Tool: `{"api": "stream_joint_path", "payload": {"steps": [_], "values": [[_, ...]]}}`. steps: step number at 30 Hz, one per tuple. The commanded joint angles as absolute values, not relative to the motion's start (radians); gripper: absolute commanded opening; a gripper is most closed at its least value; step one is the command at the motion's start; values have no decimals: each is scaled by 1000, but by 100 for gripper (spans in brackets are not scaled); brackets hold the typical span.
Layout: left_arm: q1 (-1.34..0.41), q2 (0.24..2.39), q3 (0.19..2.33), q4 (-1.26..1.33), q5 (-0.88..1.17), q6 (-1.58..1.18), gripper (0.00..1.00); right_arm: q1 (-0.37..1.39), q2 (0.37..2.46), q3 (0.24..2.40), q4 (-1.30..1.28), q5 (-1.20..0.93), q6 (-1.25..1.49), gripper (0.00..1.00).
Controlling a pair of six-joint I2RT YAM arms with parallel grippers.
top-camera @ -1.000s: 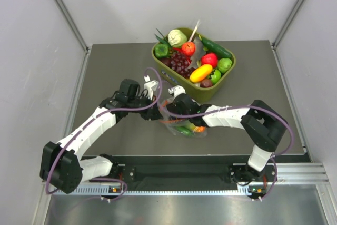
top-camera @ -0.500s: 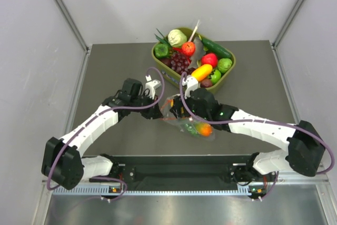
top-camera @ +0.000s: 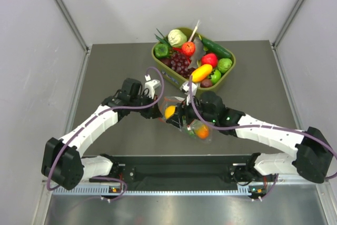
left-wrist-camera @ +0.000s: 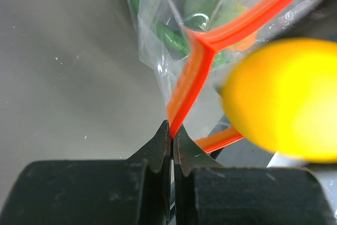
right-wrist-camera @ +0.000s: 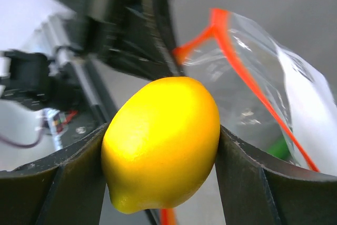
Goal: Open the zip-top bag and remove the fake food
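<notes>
The clear zip-top bag (top-camera: 192,125) lies on the dark table in front of the tub, its orange-red zip strip (left-wrist-camera: 192,75) parted. My left gripper (top-camera: 156,111) is shut on the zip strip at the bag's left corner (left-wrist-camera: 172,130). My right gripper (top-camera: 171,113) is shut on the yellow lemon (right-wrist-camera: 160,140), held just outside the bag's mouth; the lemon also shows in the left wrist view (left-wrist-camera: 281,101) and the top view (top-camera: 170,111). An orange-and-green fruit (top-camera: 201,130) and green pieces (left-wrist-camera: 168,35) stay inside the bag.
The olive-green tub (top-camera: 216,89) stands behind the bag, filled with purple grapes (top-camera: 180,62), a pale cabbage (top-camera: 177,38), a red fruit (top-camera: 209,59) and other toy food. The table's front rail (top-camera: 184,171) runs below the arms.
My right gripper has drawn back out of the bag upward, now with the yellow lemon in it. The left gripper has kept its hold on the zip strip.
</notes>
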State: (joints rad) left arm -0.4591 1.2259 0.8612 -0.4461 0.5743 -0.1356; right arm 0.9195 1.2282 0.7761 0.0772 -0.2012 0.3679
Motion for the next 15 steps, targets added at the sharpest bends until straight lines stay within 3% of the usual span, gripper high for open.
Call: {"api": "stream_joint_path", "payload": {"steps": [1,7,15], "values": [[-454,1209,882,-437,568,-124,0,904,1154,772,244,-330,393,36],[-454,1209,881,-436,557,-126,0,897,1117,788,354,-408,446,36],[-453,1184,881,-445,500,-127,0,794,1060,859,275,-377,388,36]]}}
